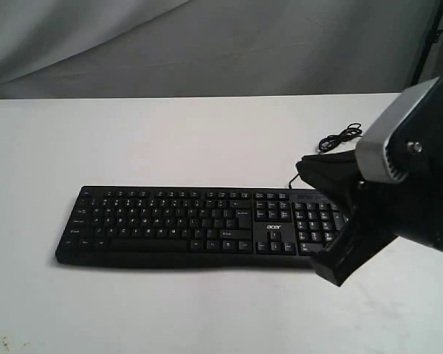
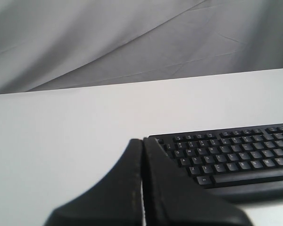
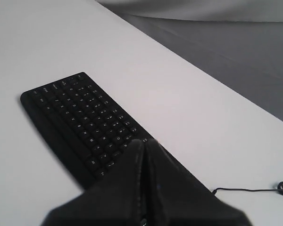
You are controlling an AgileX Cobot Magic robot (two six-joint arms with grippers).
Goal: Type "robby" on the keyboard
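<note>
The keyboard point(image 1: 184, 221) lies flat on the white table point(image 1: 170, 140), its long side running across the exterior view, a little nearer the front edge than the back. Its keys face up, with the letter block to the left and the number pad to the right. Its cable point(image 1: 340, 138) leaves the back edge near the number pad and ends in a loose coil on the table behind the right end.

The right gripper point(image 1: 306, 171) hangs above the keyboard's right end. Its arm fills the right side of the exterior view and hides the outer part of the number pad and the keyboard's right edge. In the right wrist view the fingers point(image 3: 132, 179) are pressed together with only a thin seam between them and nothing held. They block the near end of the keyboard point(image 3: 80, 122), while the cable point(image 3: 254, 190) shows beside them.

In the left wrist view the left gripper point(image 2: 142, 141) is also pressed together and empty. Its tip overlaps the near corner of the keyboard point(image 2: 236, 160) in that view. It does not touch the keys. This gripper does not show in the exterior view.

A grey creased cloth point(image 1: 207, 44) hangs behind the table.
</note>
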